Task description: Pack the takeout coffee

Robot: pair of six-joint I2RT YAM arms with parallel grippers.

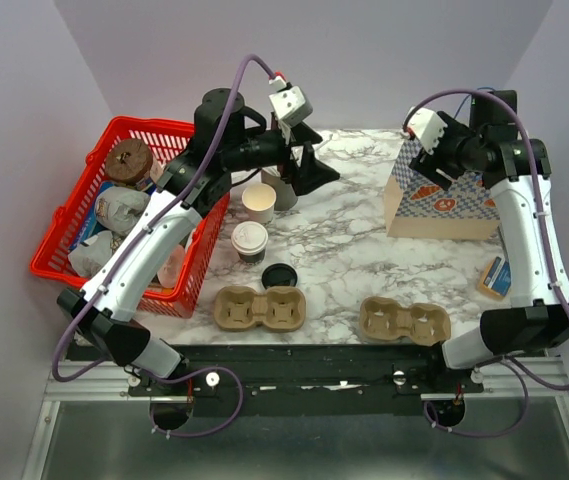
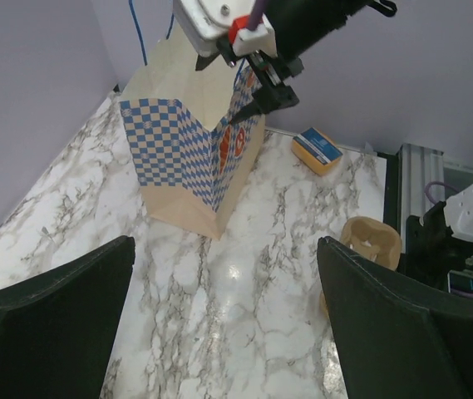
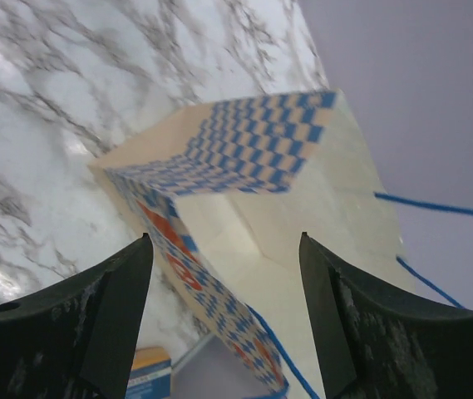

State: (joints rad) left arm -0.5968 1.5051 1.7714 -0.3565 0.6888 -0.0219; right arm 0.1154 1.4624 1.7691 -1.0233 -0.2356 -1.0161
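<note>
Takeout coffee (image 1: 250, 240), small dark brown-grey paper cup under white plastic lid: upright on white-and-grey marble table (image 1: 349, 255), left of centre, near red plastic basket (image 1: 69, 200). Just behind it, open cream paper cup (image 1: 259, 202). Just in front, loose round black lid (image 1: 280, 272). Neither wanted.

Left gripper (image 1: 316, 172): jaws spread wide, nothing between them, hovering over bare marble beyond the cream cup, apart from the coffee.

Right gripper (image 3: 226, 243): fingers apart above the open mouth of the cream paper bag with blue check band (image 1: 444, 205). No rim or fold pinched, as far as visible.

Step in hand, by judgement: take hold of the bag with the right gripper, the bag standing open at the right. Task hardly begun; nothing packed yet.

To pack the coffee well afterwards:
- Bring the left gripper back toward the base, passing high over the cream cup to avoid a knock.
- Come down square around the lidded cup.
- Close on the paper body below the lid, never on the lid itself; probably only a push fit, liable to pop off.
- Squeeze lightly; thin wall, risk of crush and spill.
- Keep upright through the whole carry.
- Lower through the middle of the bag mouth, clear of the right fingers.
- Release only once seated on the bag floor.
</note>
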